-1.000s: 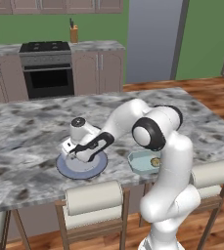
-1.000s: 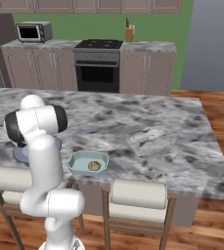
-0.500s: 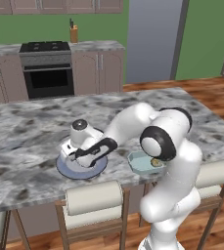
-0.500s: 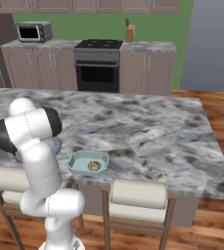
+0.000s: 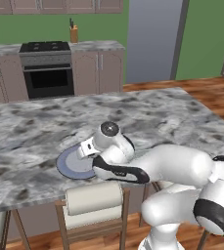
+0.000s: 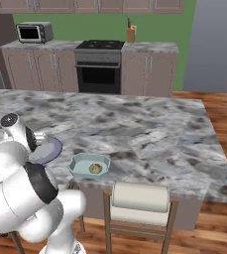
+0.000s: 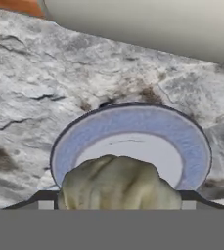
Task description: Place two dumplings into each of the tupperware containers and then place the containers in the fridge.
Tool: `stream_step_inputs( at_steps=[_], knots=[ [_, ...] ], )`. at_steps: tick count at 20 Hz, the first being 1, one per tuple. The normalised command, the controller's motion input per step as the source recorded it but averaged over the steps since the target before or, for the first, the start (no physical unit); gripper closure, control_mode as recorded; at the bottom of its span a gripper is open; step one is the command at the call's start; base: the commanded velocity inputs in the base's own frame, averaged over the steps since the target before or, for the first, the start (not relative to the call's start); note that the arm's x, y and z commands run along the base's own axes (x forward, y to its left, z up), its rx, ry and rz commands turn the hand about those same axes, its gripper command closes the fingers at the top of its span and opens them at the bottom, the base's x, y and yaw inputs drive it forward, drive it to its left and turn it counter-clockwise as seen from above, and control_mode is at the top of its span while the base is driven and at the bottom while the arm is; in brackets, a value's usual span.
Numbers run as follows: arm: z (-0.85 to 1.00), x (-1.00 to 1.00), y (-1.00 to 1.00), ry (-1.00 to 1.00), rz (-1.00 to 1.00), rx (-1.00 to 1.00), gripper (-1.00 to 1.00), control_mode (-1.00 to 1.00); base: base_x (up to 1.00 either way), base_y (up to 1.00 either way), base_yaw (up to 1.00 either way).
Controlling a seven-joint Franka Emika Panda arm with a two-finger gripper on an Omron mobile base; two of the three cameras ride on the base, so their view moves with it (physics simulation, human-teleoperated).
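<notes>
The gripper [image 7: 116, 205] holds a dumpling [image 7: 118, 183] between its two tips, just above the blue-grey plate [image 7: 133, 132] on the marble island counter [image 5: 147, 114]. In the left base view the hand [image 5: 108, 141] is low over the plate's right edge. The pale blue-green container [image 6: 89, 165] sits near the plate, to its right in the right base view, w/ one dumpling [image 6: 94, 168] already inside. Three stools [image 6: 141, 201] stand at the counter's near edge. Behind the island: dark oven [image 6: 99, 69], microwave [image 6: 34, 32], knife block [image 6: 131, 33]. The grey fridge [image 5: 155, 39] is well apart, at the back wall.
</notes>
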Motion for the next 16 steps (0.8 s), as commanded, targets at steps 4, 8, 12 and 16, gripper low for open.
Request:
stream_step_inputs(
  at_steps=[4,8,12,16],
  knots=[
    [0.87,-0.71,-1.00,0.13,-0.14,0.24,1.00,-1.00,0.00,0.00,0.00],
    [0.62,-0.46,-0.95,0.26,-0.21,0.07,1.00,-1.00,0.00,0.00,0.00],
    [0.37,-0.19,-0.77,0.31,-0.30,-0.02,1.00,-1.00,0.00,0.00,0.00],
    [0.32,-0.01,-0.58,0.29,-0.29,-0.11,1.00,-1.00,0.00,0.00,0.00]
  ],
)
